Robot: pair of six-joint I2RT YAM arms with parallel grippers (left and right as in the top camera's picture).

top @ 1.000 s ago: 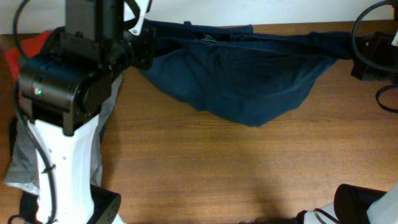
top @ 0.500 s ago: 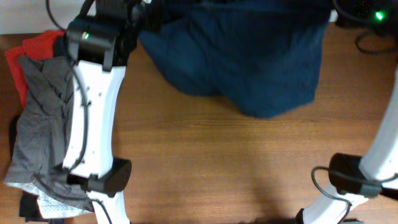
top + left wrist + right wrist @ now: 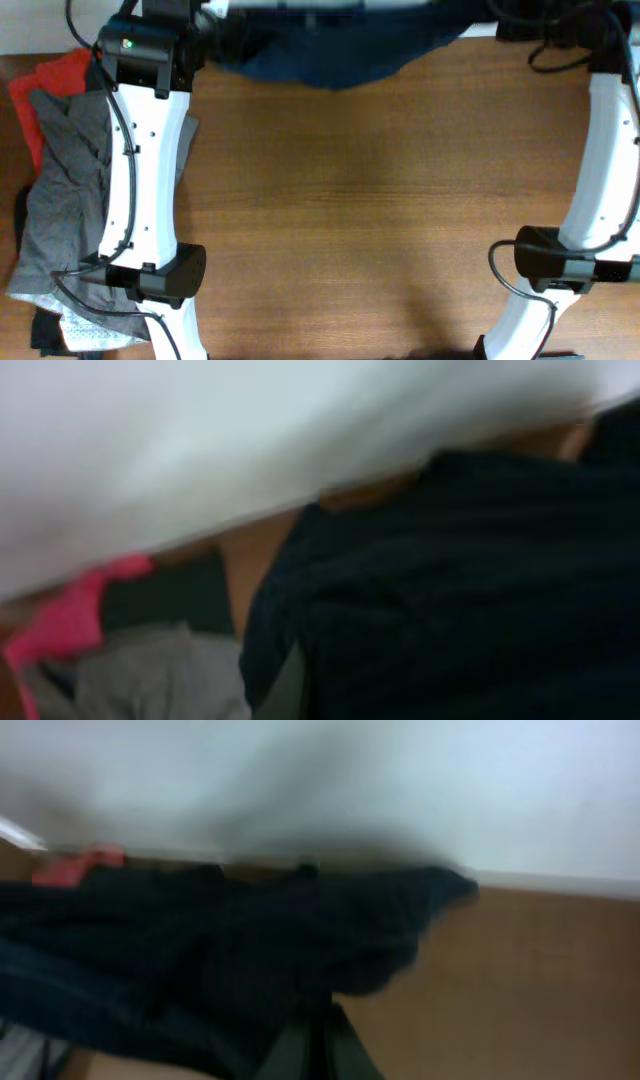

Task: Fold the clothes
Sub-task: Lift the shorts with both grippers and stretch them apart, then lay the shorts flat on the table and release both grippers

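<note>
The navy garment (image 3: 330,45) has drawn back from the middle of the worktop (image 3: 350,220) to a narrow band at its far edge. The left arm (image 3: 145,150) and right arm (image 3: 605,150) have both stretched out towards that edge.

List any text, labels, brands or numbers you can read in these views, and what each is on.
None readable. The navy garment, the pile of clothes and the white arm casings show no lettering overhead; a green light is no sign. Both wrist views are too blurred to read.
</note>
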